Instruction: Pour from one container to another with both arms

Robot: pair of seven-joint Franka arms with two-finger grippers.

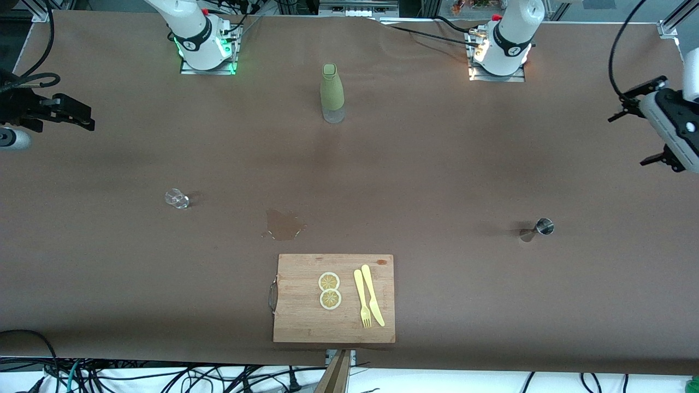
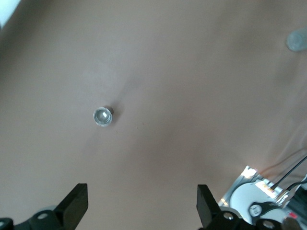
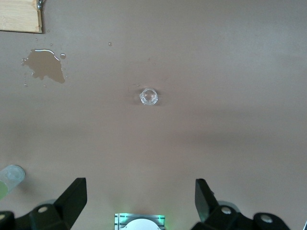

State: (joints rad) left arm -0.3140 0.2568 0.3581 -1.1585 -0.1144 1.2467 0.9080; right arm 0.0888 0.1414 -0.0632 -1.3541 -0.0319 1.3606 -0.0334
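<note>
A green bottle (image 1: pixel 332 93) stands upright mid-table between the two arm bases. A small clear glass (image 1: pixel 176 198) (image 3: pixel 149 97) sits toward the right arm's end. A metal jigger (image 1: pixel 538 227) (image 2: pixel 102 116) stands toward the left arm's end. My right gripper (image 1: pixel 68 113) (image 3: pixel 139 201) hangs open and empty, high over its end of the table and off to the side of the glass. My left gripper (image 1: pixel 641 134) (image 2: pixel 140 208) is open and empty too, raised over its end, apart from the jigger.
A wet spill (image 1: pixel 283 225) darkens the brown table cover near the middle. Nearer the front camera lies a wooden cutting board (image 1: pixel 297 322) with two lemon slices (image 1: pixel 329 290), a yellow fork (image 1: pixel 362 300) and a knife (image 1: pixel 373 295).
</note>
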